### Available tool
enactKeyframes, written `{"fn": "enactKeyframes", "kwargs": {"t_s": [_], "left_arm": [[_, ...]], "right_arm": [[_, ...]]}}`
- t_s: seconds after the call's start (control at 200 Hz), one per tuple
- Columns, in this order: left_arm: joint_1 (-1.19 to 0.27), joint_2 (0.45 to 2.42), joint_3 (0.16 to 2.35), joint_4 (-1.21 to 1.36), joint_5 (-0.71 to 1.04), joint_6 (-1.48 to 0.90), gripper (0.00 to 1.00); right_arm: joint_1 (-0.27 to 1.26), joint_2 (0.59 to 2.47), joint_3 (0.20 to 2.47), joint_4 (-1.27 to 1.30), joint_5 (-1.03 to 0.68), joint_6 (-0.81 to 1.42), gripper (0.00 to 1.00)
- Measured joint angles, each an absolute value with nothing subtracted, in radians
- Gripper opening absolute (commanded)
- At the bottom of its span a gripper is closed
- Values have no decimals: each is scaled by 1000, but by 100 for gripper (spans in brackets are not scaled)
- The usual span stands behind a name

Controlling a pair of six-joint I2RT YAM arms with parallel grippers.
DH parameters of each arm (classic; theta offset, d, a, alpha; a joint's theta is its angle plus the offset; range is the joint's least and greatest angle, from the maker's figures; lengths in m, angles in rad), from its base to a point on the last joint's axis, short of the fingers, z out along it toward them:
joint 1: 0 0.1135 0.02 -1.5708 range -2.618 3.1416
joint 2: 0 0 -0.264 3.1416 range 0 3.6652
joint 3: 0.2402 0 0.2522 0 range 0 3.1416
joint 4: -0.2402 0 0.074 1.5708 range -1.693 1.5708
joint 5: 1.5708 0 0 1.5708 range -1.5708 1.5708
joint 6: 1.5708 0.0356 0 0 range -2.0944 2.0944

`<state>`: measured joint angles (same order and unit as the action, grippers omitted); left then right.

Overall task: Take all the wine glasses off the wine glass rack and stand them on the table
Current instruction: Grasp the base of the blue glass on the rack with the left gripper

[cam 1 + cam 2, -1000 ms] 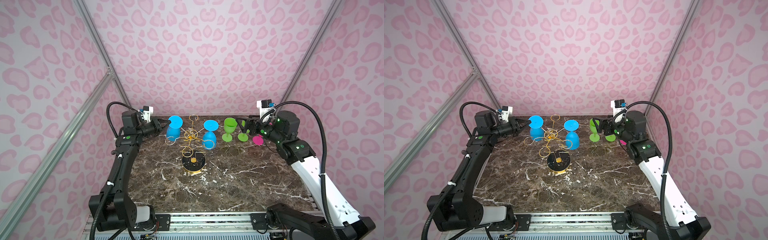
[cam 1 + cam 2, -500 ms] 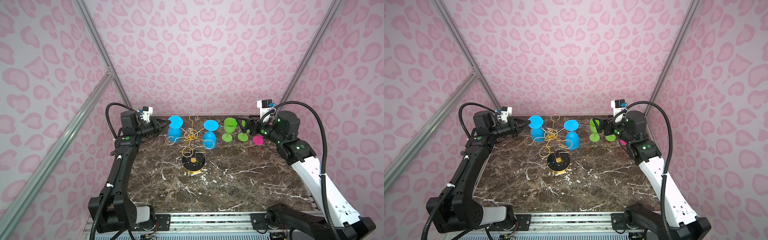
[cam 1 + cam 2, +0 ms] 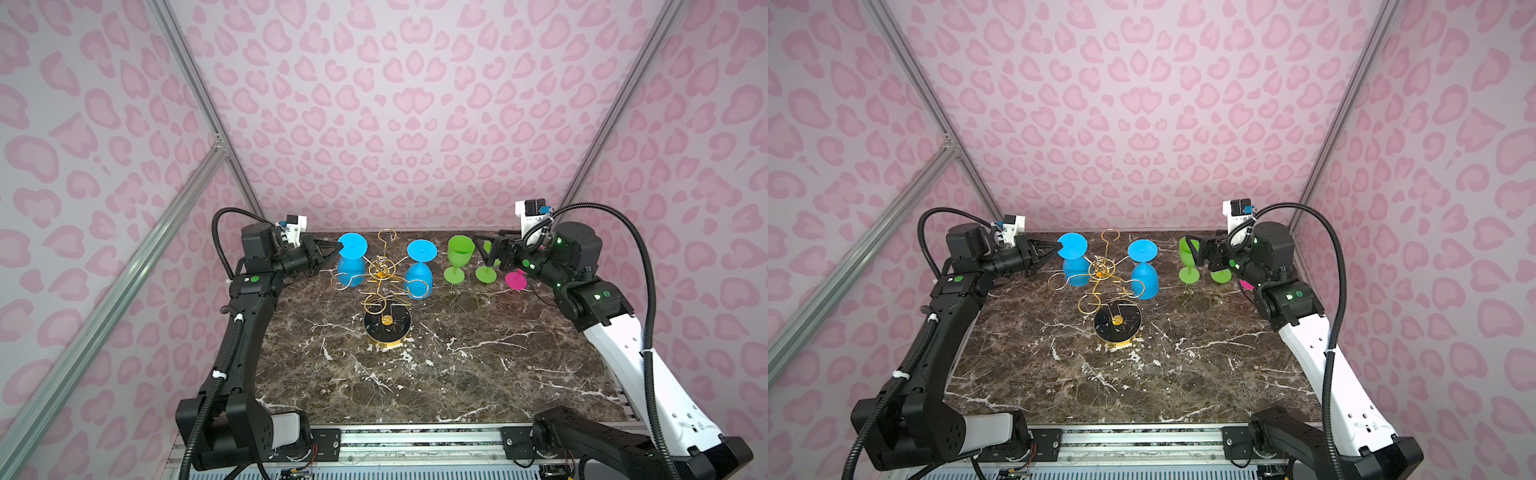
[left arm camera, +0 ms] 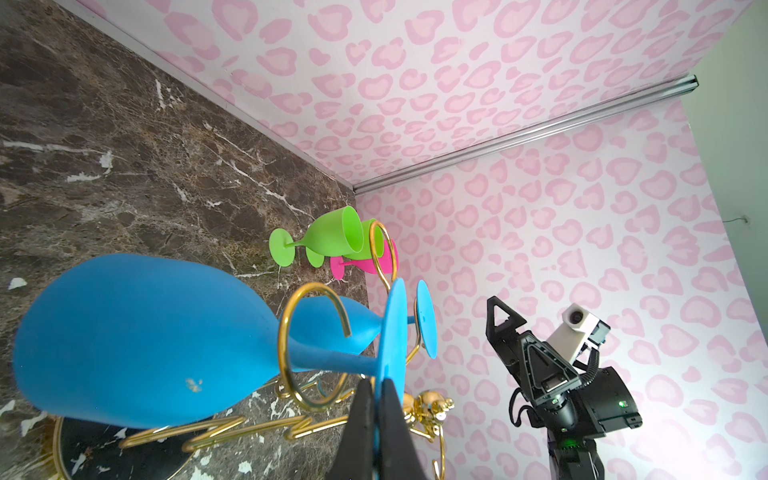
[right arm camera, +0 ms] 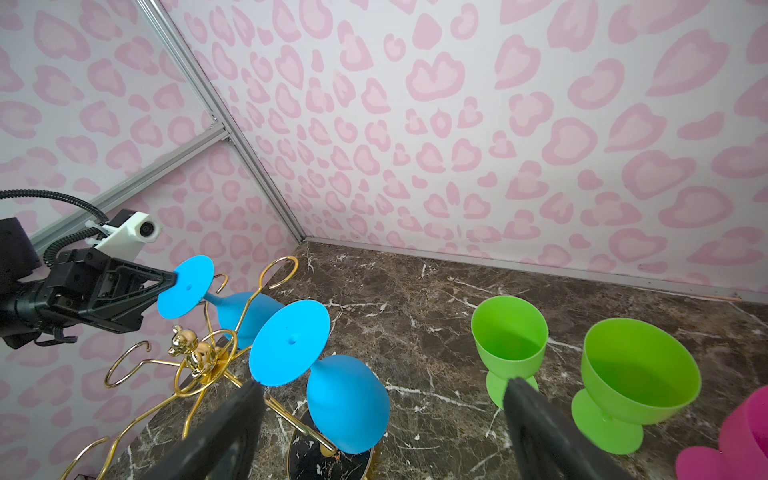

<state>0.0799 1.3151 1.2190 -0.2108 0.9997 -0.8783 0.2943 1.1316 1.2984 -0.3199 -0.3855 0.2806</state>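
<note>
The left hand (image 3: 338,248) still pinches the left blue glass (image 3: 350,268) by its foot. It still hangs on the rack (image 3: 399,326), not lifted yet. The right hand (image 3: 484,251) stays spread.

narrow green goblet (image 3: 460,251); wide green goblet (image 5: 640,365); pink goblet (image 3: 515,281); together on marble tabletop (image 3: 457,365)

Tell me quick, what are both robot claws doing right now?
Left gripper: shut on the round foot of the upside-down blue plastic wine glass.
Right gripper: open, holding nothing.
</note>
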Motion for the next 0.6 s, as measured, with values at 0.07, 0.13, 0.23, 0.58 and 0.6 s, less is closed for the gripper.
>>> {"fn": "enactKeyframes", "kwargs": {"t_s": [0.07, 0.13, 0.23, 0.58, 0.6], "left_arm": [[76, 1314, 1219, -211, 999, -888, 3], [70, 1312, 1217, -209, 997, -889, 3], [64, 1311, 1216, -208, 997, -894, 3], [27, 1312, 1216, -207, 987, -908, 3], [25, 1312, 1216, -207, 987, -908, 3]], "right_arm": [[294, 1131, 1298, -320, -385, 281, 92], [294, 1130, 1298, -320, -385, 281, 92], [294, 1127, 1298, -320, -385, 281, 92], [294, 1118, 1298, -320, -385, 281, 92], [294, 1117, 1297, -320, -385, 281, 92]]}}
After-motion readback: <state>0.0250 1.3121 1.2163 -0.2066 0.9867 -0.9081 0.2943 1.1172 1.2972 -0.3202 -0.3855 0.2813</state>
